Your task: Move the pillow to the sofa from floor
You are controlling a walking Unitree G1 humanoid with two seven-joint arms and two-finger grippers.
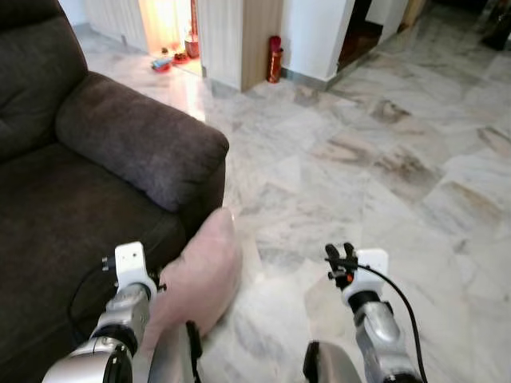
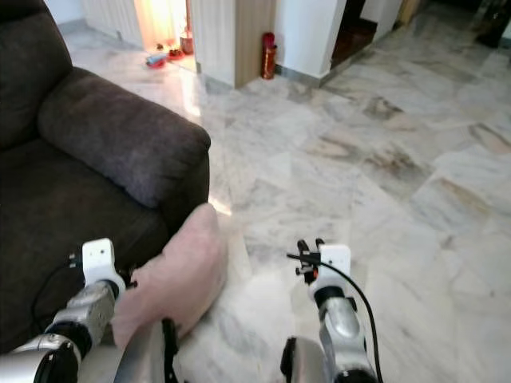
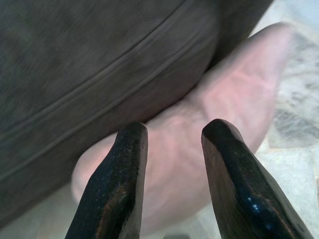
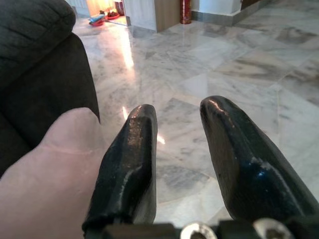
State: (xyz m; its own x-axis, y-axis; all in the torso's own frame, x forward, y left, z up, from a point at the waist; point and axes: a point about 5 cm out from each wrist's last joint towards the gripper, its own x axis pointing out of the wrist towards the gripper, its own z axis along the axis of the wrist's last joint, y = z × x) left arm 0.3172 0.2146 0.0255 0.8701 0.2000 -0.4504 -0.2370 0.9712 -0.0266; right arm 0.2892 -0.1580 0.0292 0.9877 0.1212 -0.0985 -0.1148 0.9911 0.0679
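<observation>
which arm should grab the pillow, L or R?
Left, probably. The left gripper points straight at the pink pillow, open fingers close to it; the right gripper aims mostly at bare floor.

Home living room: dark sofa (image 1: 88, 183), marble floor (image 1: 383, 159), open doorways.

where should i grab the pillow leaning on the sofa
Probably by its two long sides, one tool each. The pillow leans on the sofa front with its floor-side face free, and it looks too wide and soft for a single pinch. The left tool is open, aimed at its sofa-side edge; the right tool, also open, could close in from the floor side.
</observation>
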